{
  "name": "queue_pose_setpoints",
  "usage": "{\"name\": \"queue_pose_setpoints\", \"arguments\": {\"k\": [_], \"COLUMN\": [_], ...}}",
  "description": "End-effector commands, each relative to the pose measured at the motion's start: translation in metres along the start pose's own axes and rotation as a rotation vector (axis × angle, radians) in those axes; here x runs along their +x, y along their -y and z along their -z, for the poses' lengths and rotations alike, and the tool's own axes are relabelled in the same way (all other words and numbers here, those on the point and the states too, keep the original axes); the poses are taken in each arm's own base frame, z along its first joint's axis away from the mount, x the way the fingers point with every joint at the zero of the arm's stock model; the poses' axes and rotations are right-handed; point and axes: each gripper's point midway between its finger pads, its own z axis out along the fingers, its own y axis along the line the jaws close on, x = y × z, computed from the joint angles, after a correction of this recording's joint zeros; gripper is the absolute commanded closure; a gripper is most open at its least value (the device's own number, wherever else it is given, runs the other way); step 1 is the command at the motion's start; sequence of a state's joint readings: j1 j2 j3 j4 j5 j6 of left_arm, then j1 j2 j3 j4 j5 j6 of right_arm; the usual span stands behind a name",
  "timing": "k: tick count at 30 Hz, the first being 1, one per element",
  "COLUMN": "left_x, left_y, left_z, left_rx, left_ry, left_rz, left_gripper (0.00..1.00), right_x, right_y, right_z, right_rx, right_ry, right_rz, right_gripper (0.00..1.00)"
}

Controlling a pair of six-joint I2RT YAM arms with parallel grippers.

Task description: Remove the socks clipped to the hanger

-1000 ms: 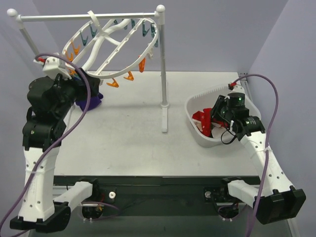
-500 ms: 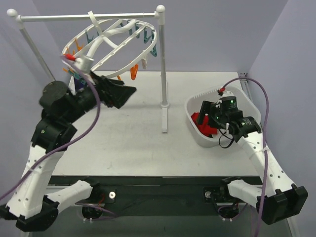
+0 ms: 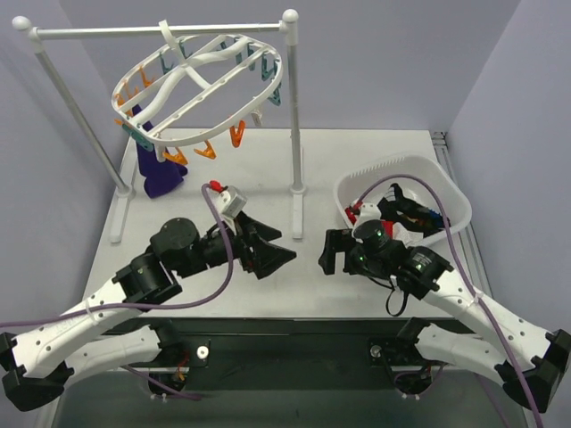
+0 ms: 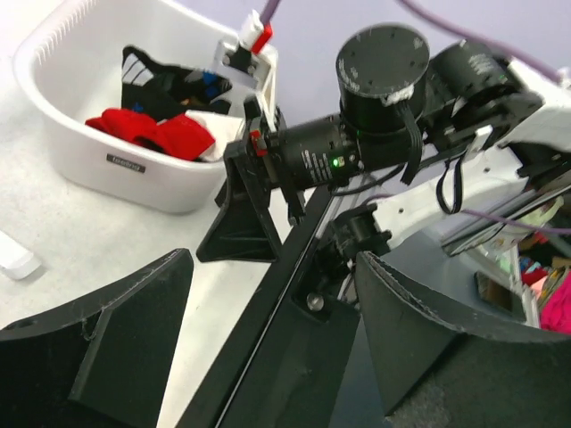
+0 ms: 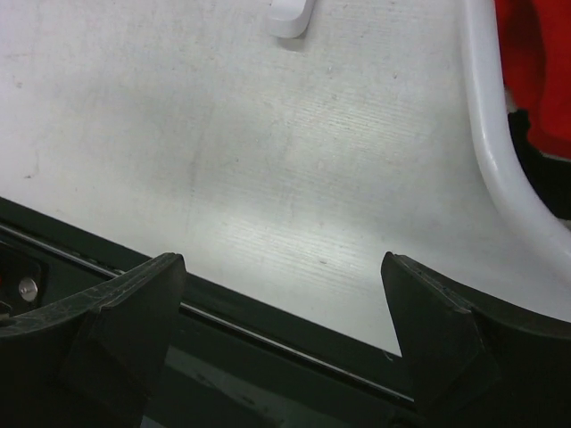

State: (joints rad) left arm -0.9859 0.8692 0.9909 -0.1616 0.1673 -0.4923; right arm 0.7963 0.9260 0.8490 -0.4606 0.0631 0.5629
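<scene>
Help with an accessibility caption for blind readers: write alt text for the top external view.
The left gripper and right gripper, both open and empty, face each other raised over the front half of the table. Behind them, a purple sock hangs from the white hanger; a white basin at right holds red and black socks.

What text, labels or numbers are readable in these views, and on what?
Nothing reads cleanly.
Small grey label on the side wall of the white basin: blurred, unreadable.
Pale print on the right arm's black motor housing: too small to read.
Top external and right wrist views: no text visible.
</scene>
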Motion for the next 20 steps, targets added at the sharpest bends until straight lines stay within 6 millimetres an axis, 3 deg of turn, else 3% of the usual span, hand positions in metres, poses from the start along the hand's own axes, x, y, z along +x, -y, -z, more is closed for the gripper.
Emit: {"name": "queue_pose_setpoints", "arguments": {"k": [1,2,3,4,6,7,9,10,11,13,17,19,20], "left_x": [-0.011,-0.014,0.006,0.011,0.02,0.041,0.046,0.067,0.068,0.09,0.105,0.107,0.123], "left_y": [0.01,0.013,0.001,-0.004,-0.009,-0.02,-0.021,-0.031,-0.031,-0.044,-0.054,-0.057,-0.065], "left_z": [0.017,0.025,0.024,0.027,0.035,0.033,0.04,0.038,0.044,0.045,0.059,0.066,0.065], "left_rx": [0.078,0.094,0.07,0.055,0.049,0.028,0.051,0.042,0.055,0.038,0.076,0.107,0.102], "left_ry": [0.171,0.204,0.177,0.184,0.198,0.168,0.202,0.183,0.206,0.201,0.286,0.341,0.332], "left_rz": [0.08,0.087,0.104,0.133,0.16,0.201,0.236,0.28,0.295,0.346,0.428,0.487,0.514], "left_gripper": [0.16,0.16,0.16,0.16,0.16,0.16,0.16,0.16,0.16,0.16,0.15,0.14,0.13], "right_x": [0.003,0.005,0.001,0.015,0.018,0.023,0.035,0.039,0.046,0.05,0.058,0.073,0.073], "right_y": [0.004,0.003,-0.001,0.006,0.01,0.013,0.023,0.027,0.032,0.04,0.055,0.067,0.066], "right_z": [-0.002,-0.002,0.002,-0.006,-0.006,-0.008,-0.013,-0.014,-0.016,-0.018,-0.021,-0.033,-0.032], "right_rx": [-0.019,-0.041,-0.079,-0.071,-0.089,-0.087,-0.072,-0.066,-0.065,-0.054,-0.051,-0.018,-0.041], "right_ry": [0.111,0.119,0.166,0.149,0.188,0.189,0.202,0.206,0.219,0.245,0.317,0.314,0.329], "right_rz": [-0.111,-0.122,-0.144,-0.157,-0.184,-0.194,-0.228,-0.246,-0.269,-0.296,-0.365,-0.397,-0.415], "right_gripper": [0.0,0.0,0.0,0.0,0.0,0.0,0.0,0.0,0.0,0.0,0.0,0.0,0.0]}}
